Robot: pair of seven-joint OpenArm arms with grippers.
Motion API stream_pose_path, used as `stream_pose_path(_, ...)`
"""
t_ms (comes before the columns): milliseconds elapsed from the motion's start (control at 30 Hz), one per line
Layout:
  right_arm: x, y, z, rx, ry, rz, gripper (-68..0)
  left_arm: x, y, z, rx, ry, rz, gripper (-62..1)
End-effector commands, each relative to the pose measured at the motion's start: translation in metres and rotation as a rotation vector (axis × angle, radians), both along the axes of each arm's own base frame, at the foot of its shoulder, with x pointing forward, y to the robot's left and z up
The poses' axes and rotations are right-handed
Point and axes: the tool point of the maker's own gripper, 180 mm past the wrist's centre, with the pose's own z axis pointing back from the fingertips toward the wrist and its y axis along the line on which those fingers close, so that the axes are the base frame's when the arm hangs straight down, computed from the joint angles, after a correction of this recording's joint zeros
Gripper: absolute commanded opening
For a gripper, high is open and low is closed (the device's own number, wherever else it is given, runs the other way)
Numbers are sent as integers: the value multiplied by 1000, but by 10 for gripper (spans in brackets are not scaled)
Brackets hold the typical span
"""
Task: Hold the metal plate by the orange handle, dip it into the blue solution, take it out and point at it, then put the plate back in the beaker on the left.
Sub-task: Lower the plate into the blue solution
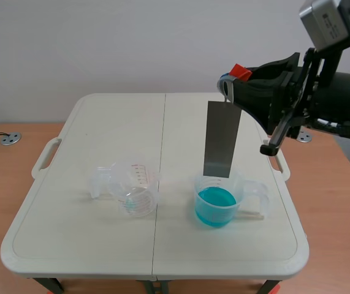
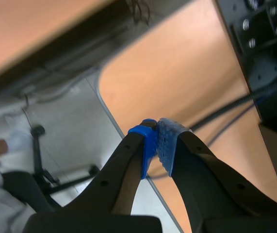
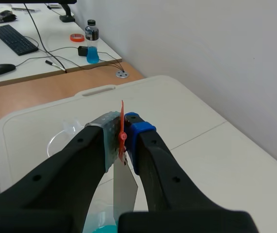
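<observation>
A grey metal plate (image 1: 221, 140) hangs upright from an orange handle (image 1: 241, 71), its lower edge just above the beaker of blue solution (image 1: 216, 205). My right gripper (image 1: 231, 81) is shut on the orange handle (image 3: 122, 132); in the right wrist view the plate (image 3: 125, 191) drops down between the fingers toward the blue liquid (image 3: 108, 229). An empty clear beaker (image 1: 136, 190) stands left of centre on the table. My left gripper (image 2: 156, 143) is shut on nothing, off the table, and does not show in the scene view.
The white folding table (image 1: 89, 245) sits on a wooden desk (image 1: 3, 177). The handle of the empty beaker points left in the scene view. Beyond the table in the right wrist view are a bottle (image 3: 91, 42), a keyboard (image 3: 14, 39) and cables.
</observation>
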Motion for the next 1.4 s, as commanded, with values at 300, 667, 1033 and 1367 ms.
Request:
stream_pose_path(300,-2,-1,-19,14,12,12,-662,-15,-20,-8,-47,32,66,-582)
stream_pose_path(667,-2,0,-45,17,42,3,-663,-16,-20,-9,-46,33,65,-582)
stream_pose_path(1033,-11,0,-73,10,77,24,-663,-17,-22,-10,-49,40,74,-582)
stream_pose_path(1367,-7,-5,-88,-19,84,14,-662,-17,-23,-10,-49,41,76,-582)
